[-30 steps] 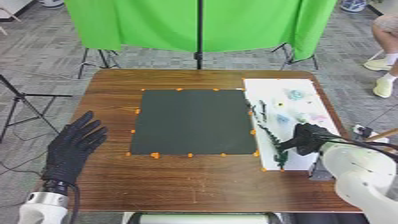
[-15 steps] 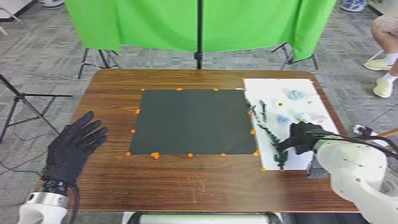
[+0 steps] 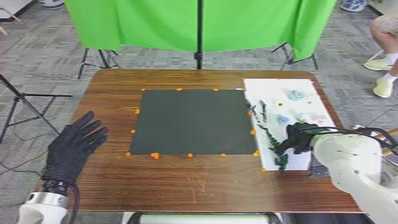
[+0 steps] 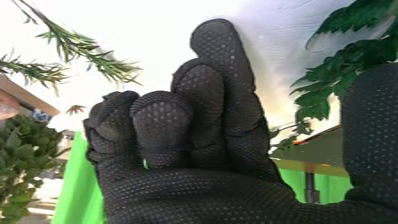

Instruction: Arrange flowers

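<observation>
- The right hand (image 3: 302, 138) is above the white sheet (image 3: 264, 89), its fingers loosely bent; it seems to grasp nothing.
- Just beside it, the leafy stem (image 3: 282, 160) lies toward the sheet's near left corner.
- The left hand (image 3: 71, 150), relaxed, is by the table's (image 3: 204, 185) left edge.
- Beyond the far edge hangs green cloth (image 3: 151, 25).

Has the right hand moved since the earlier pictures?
Yes, the right hand has moved slightly to the left, nearer to the dark mat.
</observation>
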You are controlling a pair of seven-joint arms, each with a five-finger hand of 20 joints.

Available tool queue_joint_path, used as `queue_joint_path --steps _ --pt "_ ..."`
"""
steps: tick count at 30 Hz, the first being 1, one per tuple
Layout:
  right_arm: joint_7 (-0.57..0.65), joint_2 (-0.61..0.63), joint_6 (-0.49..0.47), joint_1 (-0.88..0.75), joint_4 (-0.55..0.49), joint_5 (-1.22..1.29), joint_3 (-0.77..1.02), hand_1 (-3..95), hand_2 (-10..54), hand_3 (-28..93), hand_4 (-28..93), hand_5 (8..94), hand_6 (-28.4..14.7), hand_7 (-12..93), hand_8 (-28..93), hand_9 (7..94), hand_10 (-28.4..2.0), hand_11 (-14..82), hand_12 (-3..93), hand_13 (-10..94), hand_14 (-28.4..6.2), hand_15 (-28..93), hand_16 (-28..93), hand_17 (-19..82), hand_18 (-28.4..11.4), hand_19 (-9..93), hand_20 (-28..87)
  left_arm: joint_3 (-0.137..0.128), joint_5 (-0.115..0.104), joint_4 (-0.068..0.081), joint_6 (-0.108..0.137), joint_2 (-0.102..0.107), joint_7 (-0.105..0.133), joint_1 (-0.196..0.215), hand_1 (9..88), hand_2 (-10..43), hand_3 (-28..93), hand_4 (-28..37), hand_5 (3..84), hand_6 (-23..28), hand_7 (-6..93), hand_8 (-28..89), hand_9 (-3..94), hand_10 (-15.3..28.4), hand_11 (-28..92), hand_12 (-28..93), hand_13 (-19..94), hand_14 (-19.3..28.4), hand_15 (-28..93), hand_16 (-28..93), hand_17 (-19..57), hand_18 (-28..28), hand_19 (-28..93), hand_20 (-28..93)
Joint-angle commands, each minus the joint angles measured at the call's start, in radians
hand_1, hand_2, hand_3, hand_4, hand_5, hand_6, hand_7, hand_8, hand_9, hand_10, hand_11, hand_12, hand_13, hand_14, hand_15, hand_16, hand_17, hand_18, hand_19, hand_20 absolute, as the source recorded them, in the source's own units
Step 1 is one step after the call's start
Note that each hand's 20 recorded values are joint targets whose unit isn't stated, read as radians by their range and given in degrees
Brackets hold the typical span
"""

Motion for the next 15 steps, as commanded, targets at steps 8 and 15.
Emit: queue_joint_path --steps 8,15 --pt "-0.015 -0.034 0.016 -0.059 -0.047 -0.024 -0.048 20.3 -5.7 70 -28 67.9 -2.2 49 -15 69.7 -13.7 59.3 40.6 65 -14.3 80 37 33 -21.5 93 47 0.002 -0.006 0.003 0.005 0.002 0.001 0.019 23.1 -1.1 68 -27.7 31.2 3.7 19.5 -9 28.0 12.2 24 18 24 14.2 39 1 -8.3 21.1 50 10" --pt "0.024 -0.038 0.056 -0.056 -0.008 -0.073 -0.120 35.3 -5.9 72 -28 70.6 -0.4 50 -10 74.7 -12.6 58.9 39.3 69 -12.2 80 36 38 -20.7 93 47 0.003 -0.004 0.003 0.002 -0.001 0.000 0.019 23.1 -1.1 68 -27.6 31.2 3.6 19.5 -9 27.9 12.2 24 18 24 14.2 39 1 -8.3 21.1 50 10"
